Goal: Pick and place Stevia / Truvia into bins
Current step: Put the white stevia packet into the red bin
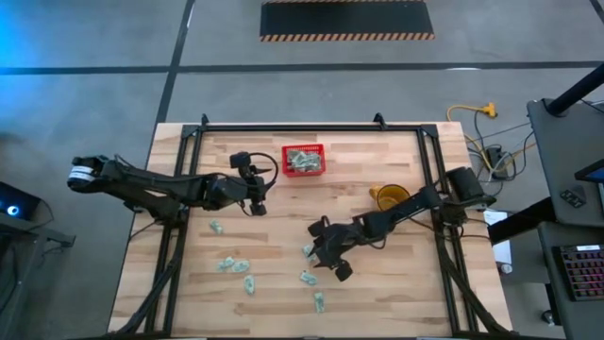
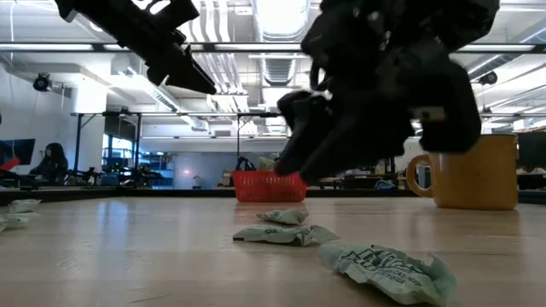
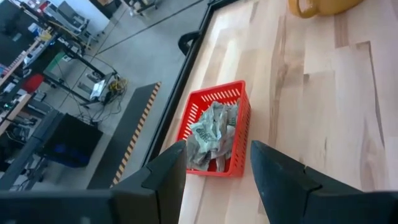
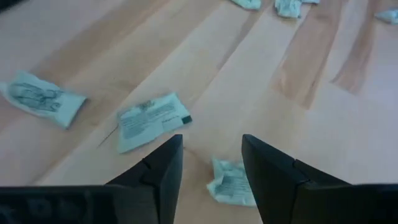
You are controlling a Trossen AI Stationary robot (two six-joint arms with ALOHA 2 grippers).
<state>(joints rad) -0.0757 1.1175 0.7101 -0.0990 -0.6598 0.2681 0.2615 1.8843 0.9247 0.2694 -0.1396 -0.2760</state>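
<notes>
Red latticed basket (image 1: 304, 160) at table's far edge, centre, upright, part-filled with crumpled pale green-white sachets (image 3: 211, 129). More sachets (image 1: 236, 265) lying scattered flat on near half of table, several creased.

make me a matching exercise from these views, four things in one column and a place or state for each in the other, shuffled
Things:
1. red basket
2. yellow mug
3. left gripper
4. right gripper

Places or states:
A. open, low over loose sachets on the table's near half
B. stands empty-handed on the table's right side, beside the right arm
C. at the table's far edge, with crumpled sachets inside
D. open, holding nothing, just left of the basket

Pairs: 1-C, 2-B, 3-D, 4-A
</notes>
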